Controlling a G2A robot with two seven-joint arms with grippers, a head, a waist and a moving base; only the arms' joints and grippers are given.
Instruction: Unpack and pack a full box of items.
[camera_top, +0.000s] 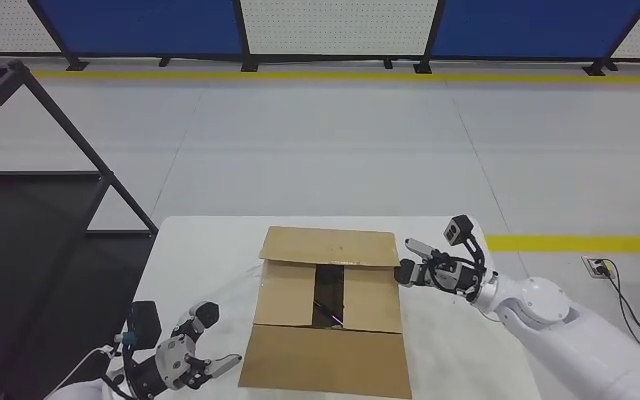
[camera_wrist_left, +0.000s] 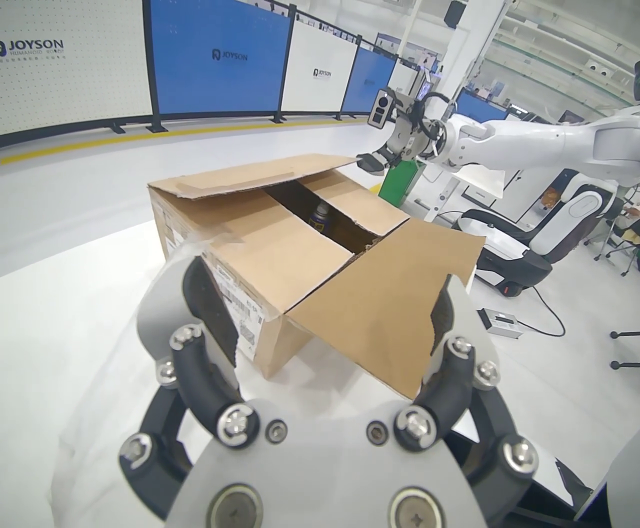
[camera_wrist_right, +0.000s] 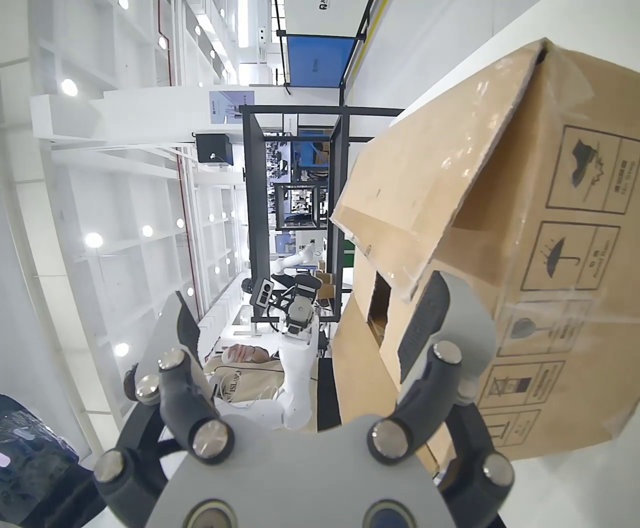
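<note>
From above, I'm seeing the box (camera_top: 300, 295) sitting mid-surface (camera_top: 200, 260), its inner flaps (camera_top: 370, 300) nearly meeting, with room showing at both flanks. Through the left wrist, my left pincer (camera_wrist_left: 312, 295) is hanging wide, facing the box's near corner. Through the right wrist, my right pincer (camera_wrist_right: 310, 295) is gaping wide just beside an upper flap (camera_wrist_right: 425, 200), probably lining up to lift it.

Box (camera_top: 372, 298): brown corrugated cardboard, matt, torn flap edges rough. Clear tape (camera_wrist_right: 565, 305) on box side: glossy, wrinkled. Table (camera_top: 200, 260): white, smooth, matt. Left gripper (camera_wrist_left: 312, 280) fingers (camera_wrist_left: 155, 305): dull grey metal, black matt pads, shiny screws.
</note>
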